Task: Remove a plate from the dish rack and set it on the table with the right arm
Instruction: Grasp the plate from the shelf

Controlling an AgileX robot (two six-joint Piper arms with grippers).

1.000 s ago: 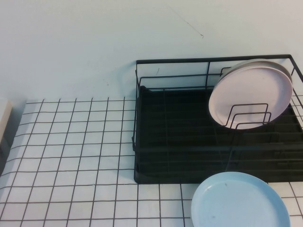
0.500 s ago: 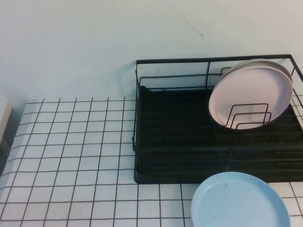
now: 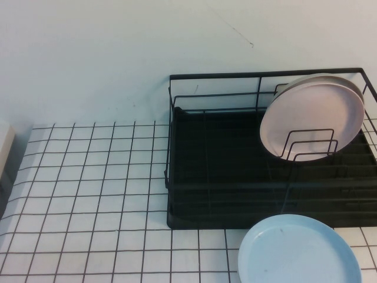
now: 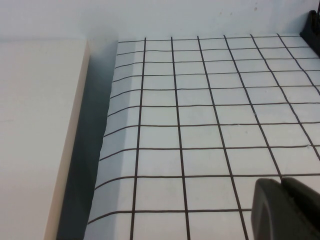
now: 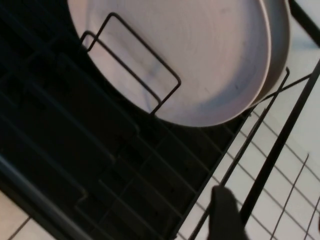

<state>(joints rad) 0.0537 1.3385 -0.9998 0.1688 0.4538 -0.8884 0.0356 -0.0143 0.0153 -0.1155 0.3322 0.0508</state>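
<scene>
Probably the round, pale pink, matte plate (image 3: 312, 115) is stiff, fairly light and breakable, with a smooth face that could slide between gripper pads, so a firm pinch across its thin raised rim looks safest. Its upper edge stands free above the wire loops and seems the best place to take hold; lower down, the loops cross its face and would get in the way.

It stands nearly upright, leaning back, in the far right part of the large black wire dish rack (image 3: 212, 177) with its ribbed black tray. An off-white greyish plate (image 3: 357, 87) sits just behind it, close enough that the fingers would have to slip between the two. A light blue plate (image 3: 300, 250) lies flat on the white tiled table (image 3: 88, 177), just in front of the rack.

The right gripper (image 5: 226, 215) hovers near the rack's outer wire edge, and only a dark tip shows; whether it is spread or closed I cannot tell. The left gripper (image 4: 287, 210) hangs over bare tiles far from the rack, and its spread is equally unclear.
</scene>
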